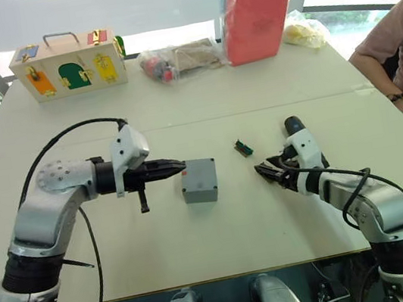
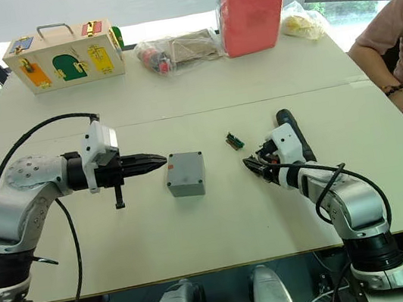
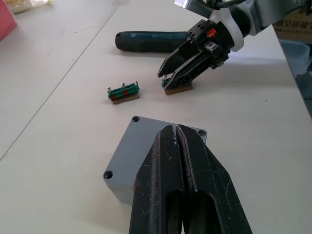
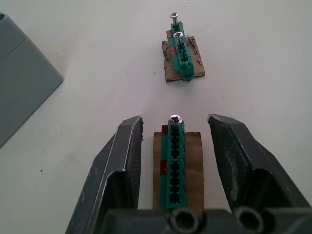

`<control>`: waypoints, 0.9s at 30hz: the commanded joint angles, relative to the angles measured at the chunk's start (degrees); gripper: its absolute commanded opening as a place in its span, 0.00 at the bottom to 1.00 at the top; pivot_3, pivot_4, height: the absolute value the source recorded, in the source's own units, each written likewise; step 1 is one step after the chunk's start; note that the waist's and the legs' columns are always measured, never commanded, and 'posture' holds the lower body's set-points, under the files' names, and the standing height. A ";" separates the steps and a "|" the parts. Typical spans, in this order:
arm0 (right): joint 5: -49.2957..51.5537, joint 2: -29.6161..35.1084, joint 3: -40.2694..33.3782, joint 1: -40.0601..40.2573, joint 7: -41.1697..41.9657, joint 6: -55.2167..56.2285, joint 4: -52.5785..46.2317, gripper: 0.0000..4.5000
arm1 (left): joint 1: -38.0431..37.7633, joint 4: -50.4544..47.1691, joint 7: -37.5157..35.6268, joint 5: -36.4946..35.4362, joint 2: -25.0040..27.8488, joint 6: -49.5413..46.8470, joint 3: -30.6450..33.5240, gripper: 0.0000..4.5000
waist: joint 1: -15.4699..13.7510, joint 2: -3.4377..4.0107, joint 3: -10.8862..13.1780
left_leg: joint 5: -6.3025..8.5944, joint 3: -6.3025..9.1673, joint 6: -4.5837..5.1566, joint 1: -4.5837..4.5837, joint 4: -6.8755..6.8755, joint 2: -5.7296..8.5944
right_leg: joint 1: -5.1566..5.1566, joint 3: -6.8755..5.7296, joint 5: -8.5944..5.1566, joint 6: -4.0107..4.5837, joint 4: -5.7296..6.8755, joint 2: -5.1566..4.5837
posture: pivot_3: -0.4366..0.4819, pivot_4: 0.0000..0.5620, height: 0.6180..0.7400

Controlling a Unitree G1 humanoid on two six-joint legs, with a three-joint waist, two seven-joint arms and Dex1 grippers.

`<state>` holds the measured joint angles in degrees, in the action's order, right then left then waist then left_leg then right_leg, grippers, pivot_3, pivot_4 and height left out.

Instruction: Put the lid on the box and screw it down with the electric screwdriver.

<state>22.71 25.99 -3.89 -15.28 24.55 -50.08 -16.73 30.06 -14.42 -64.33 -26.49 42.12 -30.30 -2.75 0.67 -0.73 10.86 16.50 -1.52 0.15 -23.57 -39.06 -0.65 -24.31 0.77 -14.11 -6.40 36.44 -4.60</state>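
The box sits mid-surface with the lid already seated on it. The left tool – shut, empty – hovers beside it. The right tool is spread around a green connector holding a screw – it should be closed squarely. The screwdriver lies beyond.

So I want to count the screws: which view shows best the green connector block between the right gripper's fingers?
The right wrist view: green connector block close up, one screw. Left wrist: small, side-on. Eye views: hidden.
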 commanded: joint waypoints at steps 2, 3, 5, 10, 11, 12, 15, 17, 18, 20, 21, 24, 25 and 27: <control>0.86 0.09 -1.09 -1.08 0.08 1.00 -3.37 0.49 | 1.33 -1.09 0.03 -0.21 0.07 1.19 0.38 0.00 | 0.00 0.00 0.00 | 0.00 0.00 0.00 0.00 0.00 0.00 | 0.00 0.00 0.00 0.00 0.00 0.00 | 0.48 0.27 0.92; 1.01 0.05 -1.22 -1.10 0.18 1.17 -3.42 0.49 | 1.35 -1.00 0.03 -0.20 0.06 1.22 0.32 0.00 | 0.01 0.00 0.00 | 0.00 0.00 0.00 0.00 0.00 0.00 | 0.00 0.00 0.00 0.00 0.00 0.00 | 0.48 0.27 0.92; 1.22 -0.04 -1.45 -1.18 0.16 1.12 -3.53 0.49 | 1.38 -0.93 0.05 -0.23 0.05 1.23 0.23 0.00 | 0.01 0.00 0.00 | 0.00 0.00 0.00 0.00 0.00 0.00 | 0.00 0.00 0.00 0.00 0.00 0.00 | 0.48 0.27 0.92; 1.33 0.03 -1.38 -1.14 0.08 0.91 -3.77 0.49 | 1.54 -0.78 0.09 -0.28 0.00 1.31 -0.03 0.00 | 0.00 0.00 0.00 | 0.00 0.00 0.00 0.00 0.00 0.00 | 0.00 0.00 0.00 0.00 0.00 0.00 | 0.48 0.27 0.92; 1.40 0.00 -1.38 -1.12 0.04 0.88 -3.81 0.49 | 1.56 -0.76 0.07 -0.30 0.02 1.34 -0.03 0.00 | 0.00 0.00 0.00 | 0.00 0.00 0.00 0.00 0.00 0.00 | 0.00 0.00 0.00 0.00 0.00 0.00 | 0.48 0.27 0.92; 1.38 0.05 -1.32 -1.07 0.00 0.79 -3.75 0.49 | 1.59 -0.72 0.06 -0.28 0.02 1.37 -0.08 0.00 | 0.00 0.00 0.00 | 0.00 0.00 0.00 0.00 0.00 0.00 | 0.00 0.00 0.00 0.00 0.00 0.00 | 0.48 0.27 0.92; 1.27 0.16 -1.15 -0.88 -0.02 0.71 -3.59 0.49 | 1.65 -0.68 0.06 -0.24 0.02 1.41 -0.16 0.00 | 0.00 0.00 0.00 | 0.00 0.00 0.00 0.00 0.00 0.00 | 0.00 0.00 0.00 0.00 0.00 0.00 | 0.48 0.27 0.92; 1.12 0.22 -0.93 -0.62 -0.05 0.60 -3.54 0.44 | 1.71 -0.75 0.13 -0.26 -0.03 1.35 -0.19 0.00 | 0.00 0.00 0.00 | 0.00 0.00 0.00 0.00 0.00 0.00 | 0.00 0.00 0.00 0.00 0.00 0.00 | 0.48 0.27 0.92; 1.13 0.21 -0.89 -0.54 -0.05 0.56 -3.55 0.41 | 1.74 -0.81 0.18 -0.29 -0.05 1.30 -0.18 0.00 | 0.00 0.00 0.00 | 0.00 0.00 0.00 0.00 0.00 0.00 | 0.00 0.00 0.00 0.00 0.00 0.00 | 0.48 0.27 0.92; 1.11 0.24 -0.84 -0.52 -0.02 0.51 -3.48 0.29 | 1.78 -0.82 0.22 -0.28 -0.07 1.29 -0.22 0.00 | 0.00 0.00 0.00 | 0.00 0.00 0.00 0.00 0.00 0.00 | 0.00 0.00 0.00 0.00 0.01 0.00 | 0.48 0.27 0.92; 1.05 0.27 -0.80 -0.55 -0.05 0.47 -3.40 0.21 | 1.81 -0.78 0.23 -0.22 -0.05 1.32 -0.26 0.00 | 0.00 0.00 0.00 | 0.00 0.00 0.00 0.00 0.00 0.00 | 0.00 0.00 0.00 0.00 0.01 0.00 | 0.48 0.27 0.92; 0.79 0.47 -0.56 -0.51 -0.06 0.36 -3.20 0.01 | 1.86 -0.83 0.32 -0.20 -0.04 1.27 -0.31 0.00 | -0.01 0.00 0.00 | 0.00 0.00 0.00 0.00 0.00 0.00 | 0.00 0.00 0.00 0.00 0.00 0.00 | 0.48 0.27 0.92; 0.60 0.59 -0.34 -0.48 0.01 0.43 -3.09 0.01 | 1.88 -0.85 0.32 -0.23 0.00 1.25 -0.29 0.00 | -0.01 0.00 0.00 | 0.00 0.00 0.00 0.00 0.00 0.00 | 0.00 0.00 0.00 0.00 0.01 0.00 | 0.48 0.27 0.92; 0.51 0.69 -0.24 -0.50 0.09 0.40 -2.93 0.01 | 1.93 -0.75 0.36 -0.23 0.04 1.27 -0.24 0.00 | 0.01 0.00 0.00 | 0.00 0.00 0.00 0.00 0.00 0.00 | 0.00 0.00 0.00 0.00 0.01 0.00 | 0.48 0.27 0.92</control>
<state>23.24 26.01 -3.99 -15.60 24.52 -49.97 -17.79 31.02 -14.41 -64.06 -26.49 42.12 -29.75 -3.60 0.68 -0.73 10.86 16.50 -1.52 0.14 -23.57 -39.06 -0.65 -24.31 0.77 -14.11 -6.40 36.45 -4.60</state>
